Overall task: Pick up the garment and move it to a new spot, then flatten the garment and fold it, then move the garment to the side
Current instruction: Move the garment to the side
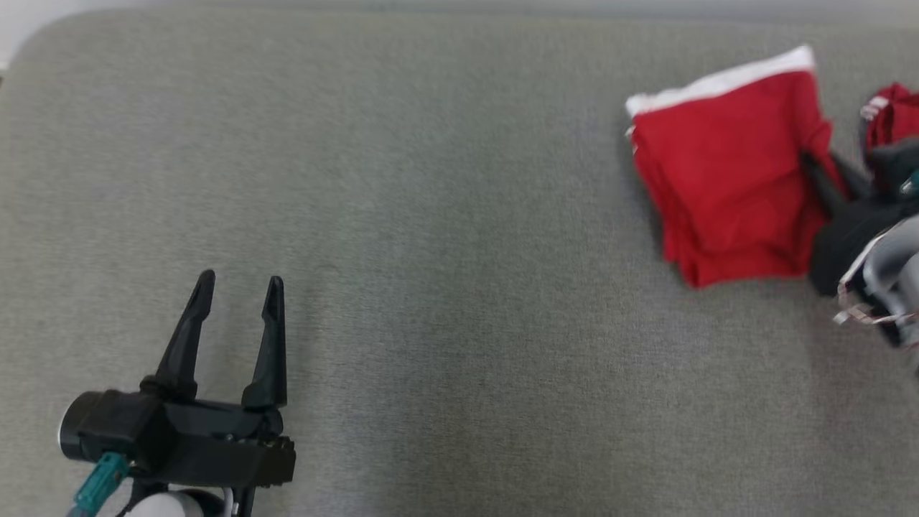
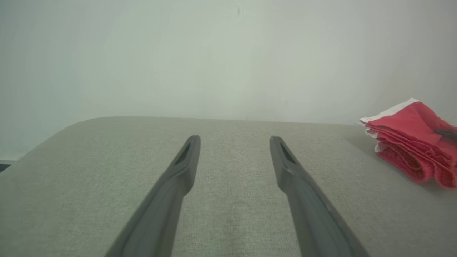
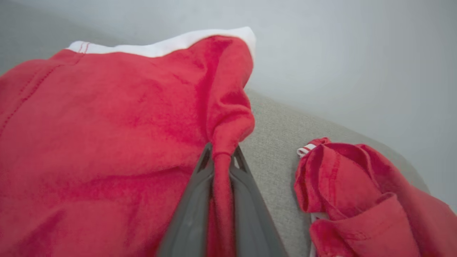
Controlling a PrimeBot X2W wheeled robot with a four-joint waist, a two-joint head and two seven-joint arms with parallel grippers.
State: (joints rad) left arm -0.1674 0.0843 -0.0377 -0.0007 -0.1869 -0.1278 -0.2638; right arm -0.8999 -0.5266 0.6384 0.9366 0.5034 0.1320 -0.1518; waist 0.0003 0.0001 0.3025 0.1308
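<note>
Folding looked done; our right tool (image 3: 221, 154) was pinched on the red garment (image 1: 725, 165), our left tool (image 1: 240, 281) spread wide, idle; only the sideways move remained.

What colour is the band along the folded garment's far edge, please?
White: the band edges the red folded garment, clearest in the head view.

Our left jaws stand wide apart, fingers (image 2: 175, 185) pointing forward; our right jaws pinch the garment (image 3: 107, 125) tight.
</note>
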